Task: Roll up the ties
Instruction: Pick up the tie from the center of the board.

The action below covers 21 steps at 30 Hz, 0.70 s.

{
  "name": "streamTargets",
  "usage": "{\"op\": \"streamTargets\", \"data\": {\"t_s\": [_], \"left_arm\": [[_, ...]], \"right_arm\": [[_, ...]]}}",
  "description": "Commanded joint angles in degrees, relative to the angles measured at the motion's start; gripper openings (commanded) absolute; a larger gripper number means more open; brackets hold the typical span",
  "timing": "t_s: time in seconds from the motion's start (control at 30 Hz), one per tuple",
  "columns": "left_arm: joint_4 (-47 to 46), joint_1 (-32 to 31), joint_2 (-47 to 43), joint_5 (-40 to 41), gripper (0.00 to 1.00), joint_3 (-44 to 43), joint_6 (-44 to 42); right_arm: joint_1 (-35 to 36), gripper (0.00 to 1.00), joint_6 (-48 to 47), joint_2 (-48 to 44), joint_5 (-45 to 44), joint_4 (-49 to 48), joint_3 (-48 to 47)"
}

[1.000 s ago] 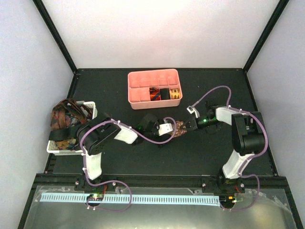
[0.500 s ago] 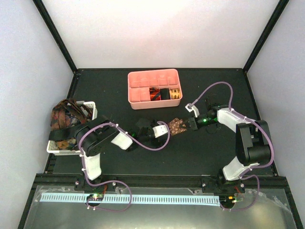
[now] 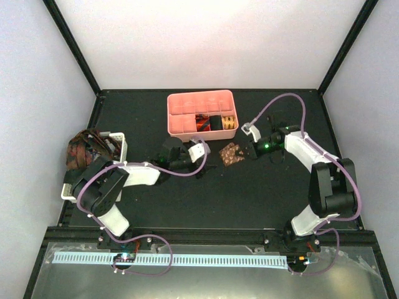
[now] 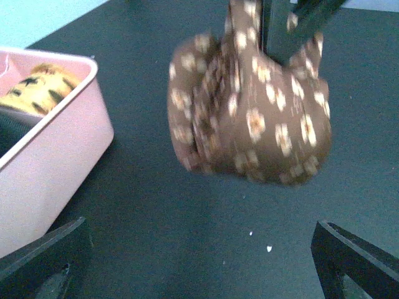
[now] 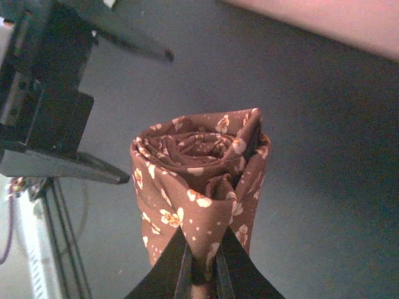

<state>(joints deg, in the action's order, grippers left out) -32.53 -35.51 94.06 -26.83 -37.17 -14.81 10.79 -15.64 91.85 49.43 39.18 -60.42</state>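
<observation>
Rolled tie [image 5: 193, 180] clamped in right gripper [image 5: 201, 261]; left gripper [image 4: 199, 255] spread apart. Hold pinch over tail, lower upright into free tray [image 3: 181, 124] cell.

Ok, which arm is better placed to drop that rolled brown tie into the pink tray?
Right. The right gripper is shut on the rolled brown tie, near the pink tray; the left gripper is open and holds nothing.

Nothing legible anywhere that I can see: no lettering, label or number shows on the pink tray [image 3: 169, 118], the rolled brown tie [image 3: 229, 154] or the white slotted strip [image 3: 168, 260] along the near edge
</observation>
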Motion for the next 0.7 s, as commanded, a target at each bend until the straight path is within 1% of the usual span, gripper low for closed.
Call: {"op": "streamTargets", "data": {"t_s": [0.0, 0.07, 0.13, 0.27, 0.37, 0.53, 0.67], "left_arm": [[8.56, 3.79, -2.47, -7.96, 0.99, -2.2, 3.13], [9.24, 4.94, -3.24, -8.4, 0.99, -2.29, 3.58], [9.48, 5.75, -4.07, -8.76, 0.99, -2.27, 3.98], [9.48, 7.24, -5.07, -9.0, 0.99, -2.72, 4.85], [8.57, 8.36, -5.53, -9.4, 0.99, -2.67, 5.74], [7.52, 10.02, -6.45, -10.56, 0.99, -2.43, 7.38], [7.04, 10.83, -7.37, -11.4, 0.99, -1.67, 8.12]], "right_arm": [[0.28, 0.02, -3.49, -0.59, -5.04, 4.07, -9.58], [0.39, 0.02, -2.44, 0.68, -8.18, 5.02, -14.41], [0.44, 0.02, 0.62, 3.22, -13.34, 6.23, -20.26], [0.92, 0.02, 8.48, 11.87, -21.66, 13.19, -36.89], [2.32, 0.02, 10.65, 18.85, -26.13, 18.7, -48.74], [4.02, 0.02, 13.65, 28.53, -31.89, 19.95, -65.74], [4.56, 0.02, 14.72, 34.17, -35.6, 17.61, -73.99]]}}
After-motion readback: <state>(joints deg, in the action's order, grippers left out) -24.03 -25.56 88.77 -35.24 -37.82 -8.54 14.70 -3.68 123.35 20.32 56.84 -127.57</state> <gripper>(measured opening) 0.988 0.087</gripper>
